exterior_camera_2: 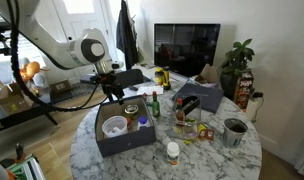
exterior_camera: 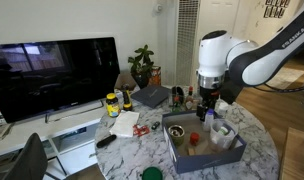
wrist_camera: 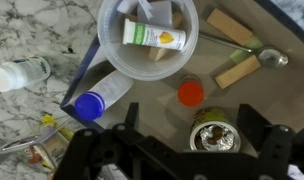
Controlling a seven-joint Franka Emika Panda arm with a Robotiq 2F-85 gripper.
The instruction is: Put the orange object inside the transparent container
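The orange object (wrist_camera: pixel 191 93) is a small round orange-red-capped jar standing on the floor of the grey tray (wrist_camera: pixel 152 100). The transparent container (wrist_camera: pixel 149 40) is a round clear tub in the same tray, holding a white tube and other bits. My gripper (wrist_camera: pixel 191 117) is open and empty, hovering over the tray. Its fingers straddle a foil-topped can (wrist_camera: pixel 214 130), with the orange object just beyond the fingertips. The gripper hangs over the tray in both exterior views (exterior_camera: pixel 206 103) (exterior_camera_2: pixel 114 95). The container also shows in both (exterior_camera: pixel 223 130) (exterior_camera_2: pixel 115 126).
In the tray lie a blue-capped bottle (wrist_camera: pixel 100 96), wooden blocks (wrist_camera: pixel 232 40) and a spoon (wrist_camera: pixel 262 57). A white bottle (wrist_camera: pixel 17 75) stands on the marble table. A yellow black-capped bottle (exterior_camera: pixel 112 102), a TV (exterior_camera: pixel 54 72) and a plant (exterior_camera: pixel 142 66) stand beyond.
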